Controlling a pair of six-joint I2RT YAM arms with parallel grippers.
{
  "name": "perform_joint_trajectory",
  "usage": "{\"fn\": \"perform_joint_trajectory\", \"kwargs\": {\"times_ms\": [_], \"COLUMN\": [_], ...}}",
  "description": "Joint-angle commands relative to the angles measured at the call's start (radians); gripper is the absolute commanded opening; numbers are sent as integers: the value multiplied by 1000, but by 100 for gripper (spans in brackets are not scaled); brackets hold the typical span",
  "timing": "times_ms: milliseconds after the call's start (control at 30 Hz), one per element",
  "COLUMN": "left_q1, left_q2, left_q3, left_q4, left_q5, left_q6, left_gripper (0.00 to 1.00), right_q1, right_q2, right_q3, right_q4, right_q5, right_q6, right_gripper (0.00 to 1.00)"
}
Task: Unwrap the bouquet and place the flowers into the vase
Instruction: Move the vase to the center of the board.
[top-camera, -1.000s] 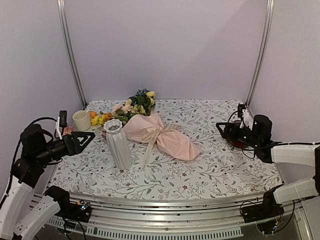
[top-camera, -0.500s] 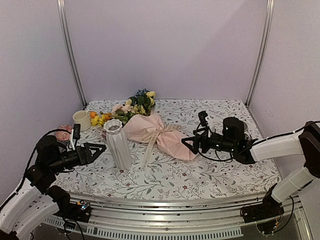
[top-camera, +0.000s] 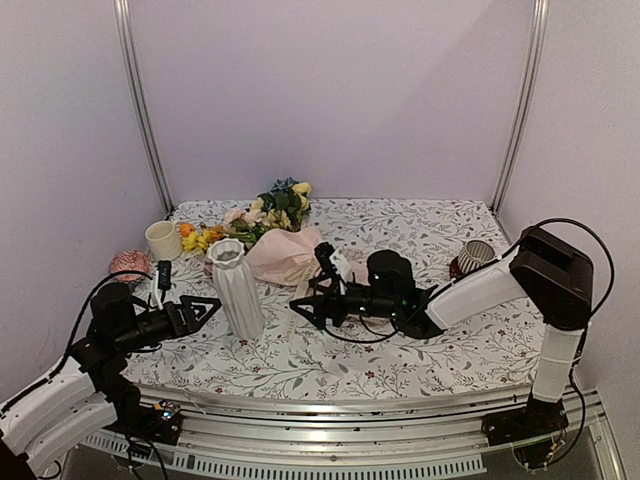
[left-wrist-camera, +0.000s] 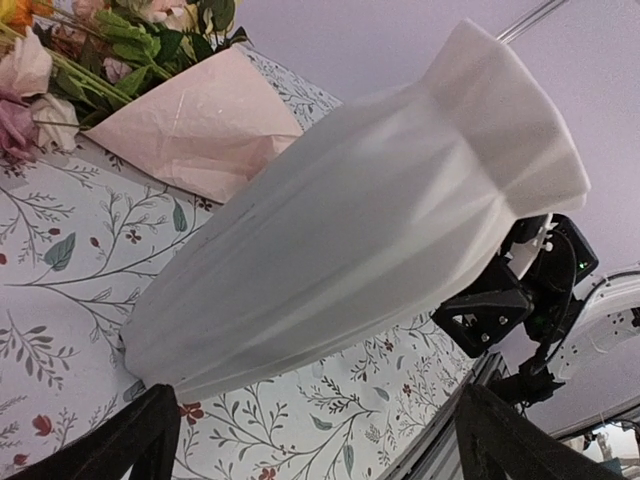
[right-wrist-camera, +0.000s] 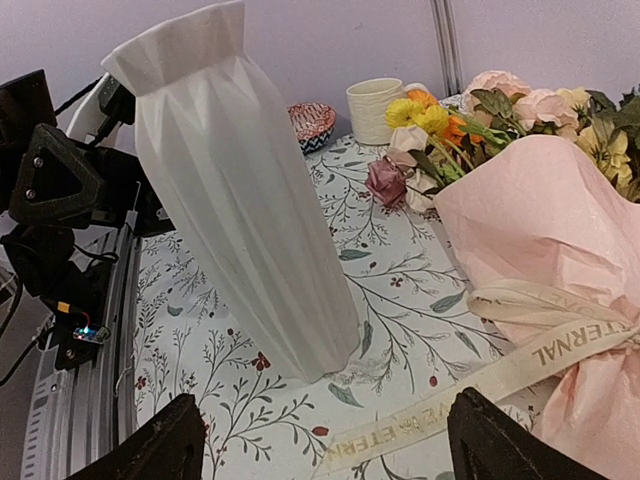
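Observation:
The tall white ridged vase (top-camera: 236, 288) stands upright at the left of the table. Behind it lies the bouquet (top-camera: 287, 256) in pink paper, its flowers (top-camera: 272, 208) pointing to the back left. A cream ribbon (right-wrist-camera: 520, 372) trails from the bouquet (right-wrist-camera: 545, 215) toward the vase (right-wrist-camera: 240, 200). My left gripper (top-camera: 205, 304) is open, raised above the table just left of the vase's base. In the left wrist view the vase (left-wrist-camera: 360, 220) fills the space ahead of my open left gripper (left-wrist-camera: 320, 455). My right gripper (top-camera: 307, 305) is open just right of the vase, and the ribbon's end lies on the table below its fingertips (right-wrist-camera: 170, 440).
A cream mug (top-camera: 163, 240) and a small patterned bowl (top-camera: 130, 265) sit at the back left. A striped cup on a red saucer (top-camera: 474, 258) stands at the right. The table carries a floral cloth (top-camera: 420, 350), with a metal rail along its near edge.
My right arm has swept left across the table, from the right side to the ribbon beside the vase, its jaws narrowing a little. My left gripper has dropped and moved right toward the vase's base.

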Motion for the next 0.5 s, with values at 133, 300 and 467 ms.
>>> {"fn": "perform_joint_trajectory", "kwargs": {"times_ms": [133,300,467], "left_q1": [-13,-11,-8], "left_q2": [-6,-26,-61], "left_q3": [-34,-27,-25], "left_q4": [98,40,17], "left_q5": [-54,-109,-128], "left_q6": [20,28,33], "left_gripper": [98,98,98], "right_q1": [47,61,76], "right_q2": [185,268,334], "right_q3": [175,249,314], "right_q4": [49,38,21], "right_q5": [-8,-10,0], "right_q6": [36,55,62], "right_gripper": [64,29,4]}}
